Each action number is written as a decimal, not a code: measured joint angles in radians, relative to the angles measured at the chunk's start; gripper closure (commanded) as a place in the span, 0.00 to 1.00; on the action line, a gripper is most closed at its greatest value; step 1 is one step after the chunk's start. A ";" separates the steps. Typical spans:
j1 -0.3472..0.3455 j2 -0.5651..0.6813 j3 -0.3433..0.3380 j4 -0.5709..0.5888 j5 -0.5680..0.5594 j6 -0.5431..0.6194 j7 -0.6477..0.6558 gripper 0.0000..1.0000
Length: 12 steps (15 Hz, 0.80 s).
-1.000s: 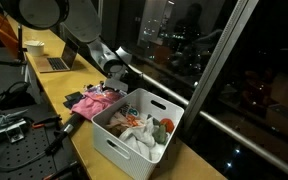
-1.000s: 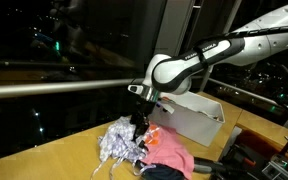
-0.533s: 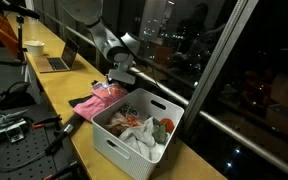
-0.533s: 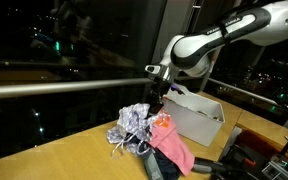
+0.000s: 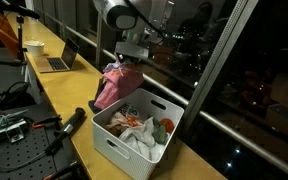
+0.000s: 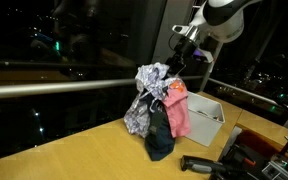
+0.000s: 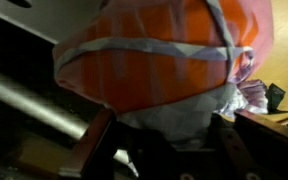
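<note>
A bundle of clothes (image 5: 116, 88) hangs in the air beside the white basket (image 5: 118, 143). My gripper (image 5: 130, 58) is shut on its top. In an exterior view the bundle of clothes (image 6: 162, 112) shows a grey patterned piece, a pink piece and a dark piece dangling lowest, held by the gripper (image 6: 175, 66) above the wooden table (image 6: 74, 158). The wrist view is filled by orange and pale cloth (image 7: 154, 55) bunched between my fingers (image 7: 99, 150). The basket (image 6: 206, 121) holds several other garments.
A laptop (image 5: 58, 60) and a white cup (image 5: 33, 46) sit at the table's far end. A black handle-shaped tool (image 5: 66, 123) lies near the basket, the same tool (image 6: 199, 163) at the front edge. A window with a metal rail (image 6: 54, 88) runs behind the table.
The gripper closed on the clothes heap lying on the table and rose with it. The bundle now hangs clear of the tabletop, nearer the basket.
</note>
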<state>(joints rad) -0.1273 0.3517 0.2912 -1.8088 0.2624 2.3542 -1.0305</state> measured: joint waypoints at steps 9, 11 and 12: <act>-0.011 -0.272 -0.186 0.096 0.022 -0.023 -0.005 0.94; -0.012 -0.304 -0.240 0.152 0.022 -0.064 -0.005 0.94; -0.015 -0.315 -0.268 0.184 0.022 -0.095 -0.005 0.94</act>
<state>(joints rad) -0.1418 0.0364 0.0230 -1.6248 0.2848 2.2588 -1.0357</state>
